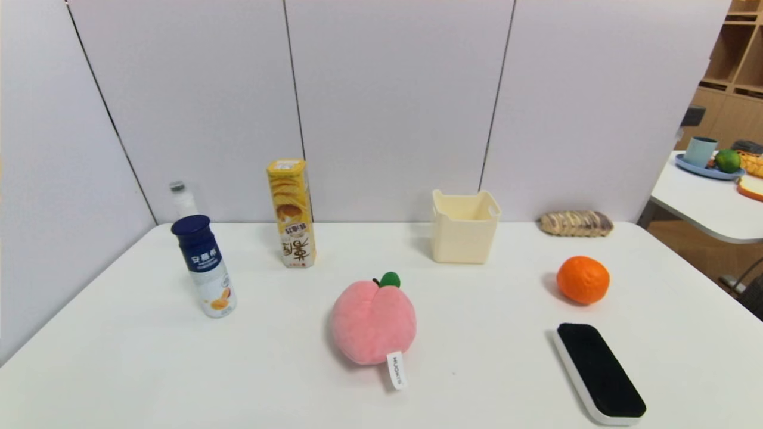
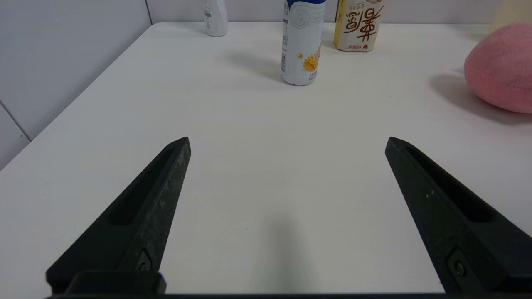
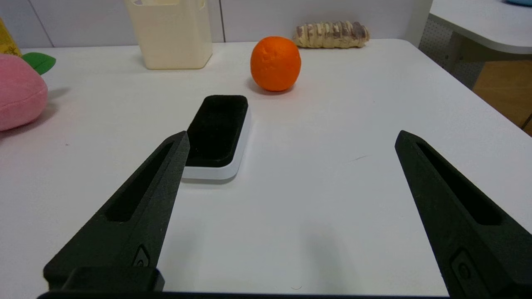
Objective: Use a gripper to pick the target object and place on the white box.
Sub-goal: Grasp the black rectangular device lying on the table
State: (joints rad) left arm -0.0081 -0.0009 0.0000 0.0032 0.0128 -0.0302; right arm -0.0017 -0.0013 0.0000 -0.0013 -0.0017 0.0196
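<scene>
1. Near the orange [image 1: 583,279], on the surface's [image 1: 477,369] front side, lies the target object [image 1: 599,372]: an oblong eraser, black felt up, white base.
2. Behind the orange, leftward, stands the white box [image 1: 465,227], open-topped.
3. Right gripper [image 3: 291,141] hovers level, fingers [image 3: 141,211] spread and empty, short of the eraser.
4. Left gripper [image 2: 286,145] likewise, fingers released.

Left gripper [image 2: 288,141] held level over the near left of the bench, fingers [image 2: 145,207] spread wide, empty. Right gripper [image 3: 291,137] likewise level on the near right, fingers [image 3: 141,203] wide apart, nothing between.
</scene>
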